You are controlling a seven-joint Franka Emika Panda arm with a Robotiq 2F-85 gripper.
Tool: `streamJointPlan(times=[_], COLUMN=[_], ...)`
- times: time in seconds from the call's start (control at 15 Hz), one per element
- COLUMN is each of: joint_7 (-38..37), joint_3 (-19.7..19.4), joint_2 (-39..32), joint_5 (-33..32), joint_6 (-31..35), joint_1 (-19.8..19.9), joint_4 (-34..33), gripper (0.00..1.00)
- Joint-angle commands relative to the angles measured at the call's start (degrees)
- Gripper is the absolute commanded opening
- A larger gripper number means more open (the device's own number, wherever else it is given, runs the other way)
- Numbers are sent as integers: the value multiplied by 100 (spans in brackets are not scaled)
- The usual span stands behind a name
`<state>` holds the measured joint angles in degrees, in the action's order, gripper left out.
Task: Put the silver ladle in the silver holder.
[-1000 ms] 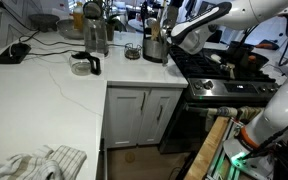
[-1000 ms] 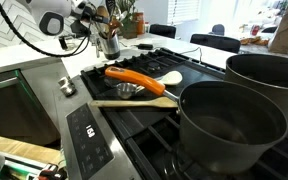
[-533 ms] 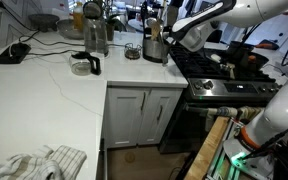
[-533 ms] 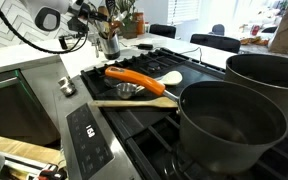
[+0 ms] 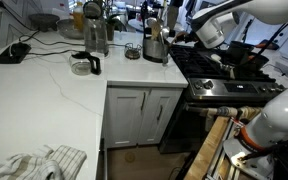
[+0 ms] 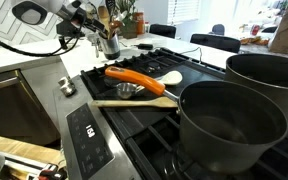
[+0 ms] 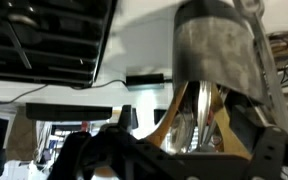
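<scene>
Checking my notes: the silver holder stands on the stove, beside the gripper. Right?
No. An exterior view shows the silver holder on the white counter next to the stove, beside the gripper.

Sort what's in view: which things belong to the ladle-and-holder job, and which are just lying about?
Job: holder, shiny ladle apparently in it, gripper.
Lying about: orange-handled utensil, wooden utensil, big pot, cloth, glass carafe.

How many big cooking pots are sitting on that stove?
2. One dark pot sits on the stove nearest the camera. A second pot stands behind it at the right edge, partly cut off. Others may be hidden.
</scene>
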<state>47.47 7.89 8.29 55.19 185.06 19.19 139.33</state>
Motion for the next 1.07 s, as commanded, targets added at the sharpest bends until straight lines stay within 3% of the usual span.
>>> streamJointPlan(times=[0.0, 0.13, 0.33, 0.4, 0.47, 0.73, 1.0], joint_7=[-1197, -2036, -3144, -3680, -3943, -4656, -4500], joint_3=[780, 1241, 1137, 453, 191, -537, -1100], joint_2=[969, 1432, 2009, 2092, 2244, 2867, 3260], joint_5=[-1382, -2269, -3330, -3986, -4313, -5295, -5559], joint_6=[-1236, -2171, -3512, -3843, -4264, -6068, -7841], joint_1=[1317, 2011, 2021, 1361, 1110, 384, -172], joint_4=[1085, 1225, 999, 908, 771, 156, -487], gripper=[100, 100, 100, 100, 100, 100, 100])
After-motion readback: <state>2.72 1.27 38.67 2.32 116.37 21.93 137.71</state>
